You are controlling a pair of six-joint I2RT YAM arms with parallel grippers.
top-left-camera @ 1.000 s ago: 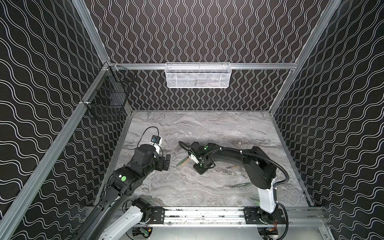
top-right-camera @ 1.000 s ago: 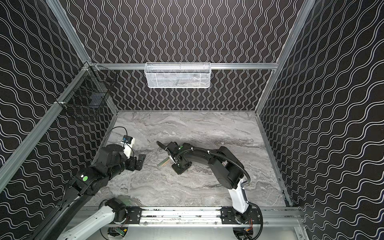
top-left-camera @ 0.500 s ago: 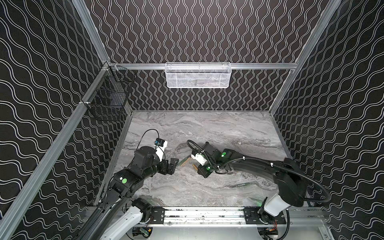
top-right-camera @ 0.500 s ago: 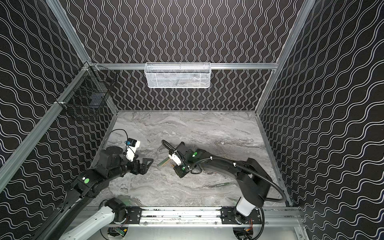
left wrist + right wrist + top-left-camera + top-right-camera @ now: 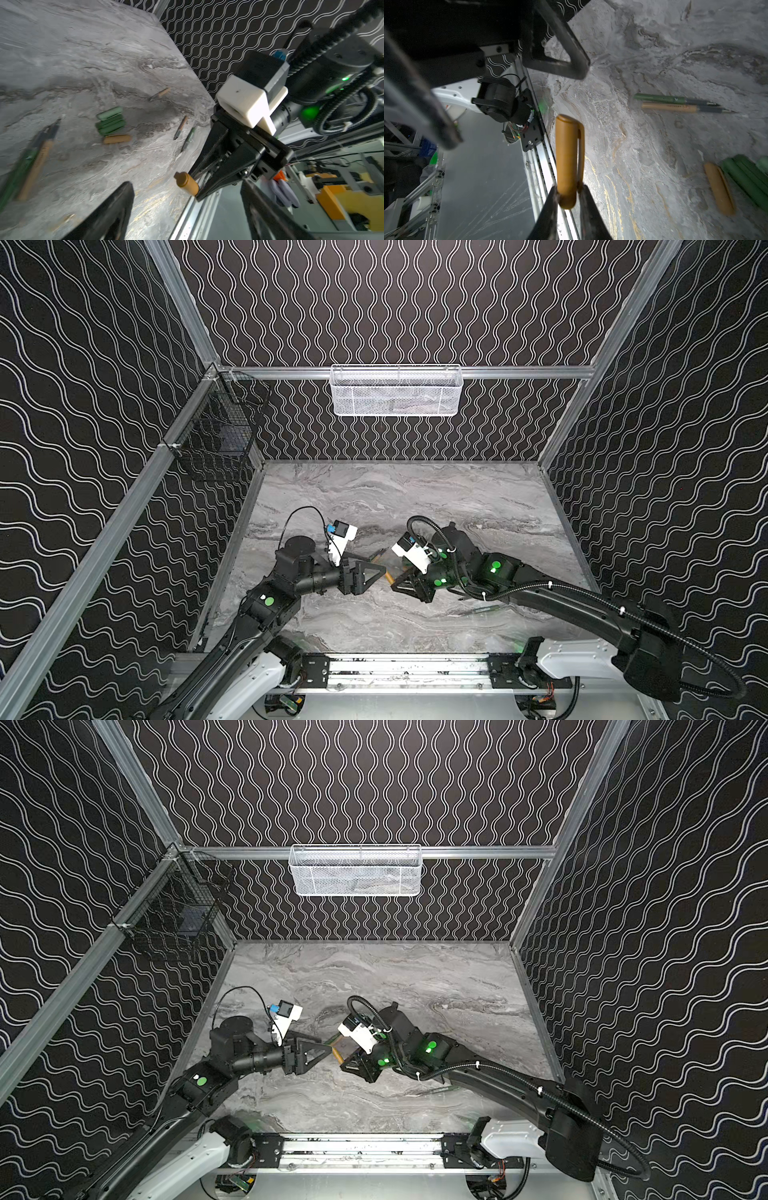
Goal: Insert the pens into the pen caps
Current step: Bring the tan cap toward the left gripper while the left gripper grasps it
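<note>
The orange pen cap [image 5: 568,158] is a short, stubby tube with a thin clip down one side. It looks light and hard. It will not bend, but it is smooth and round, so I think it can slip or spin in a weak hold. The right gripper [image 5: 569,191] has it. Its two fingers [image 5: 553,207] are squeezed together on one end of the cap, and the rounded end with the clip sticks out free. The cap is up in the air over the middle of the table [image 5: 374,497], a bit nearer the front edge than the back edge. I think the best place to hold it is across the fat middle, on the plain sides and not on the clip, since the clip could snap or twist. The hole has to stay free for a pen, and it seems to be at the held end, but I cannot be sure. The left gripper [image 5: 186,185] faces the cap with its fingers wide apart and nothing in them. A green pen [image 5: 660,98] and an orange pen [image 5: 668,107] lie side by side on the table. Another orange cap [image 5: 718,187] lies just beside some green caps [image 5: 745,176].
</note>
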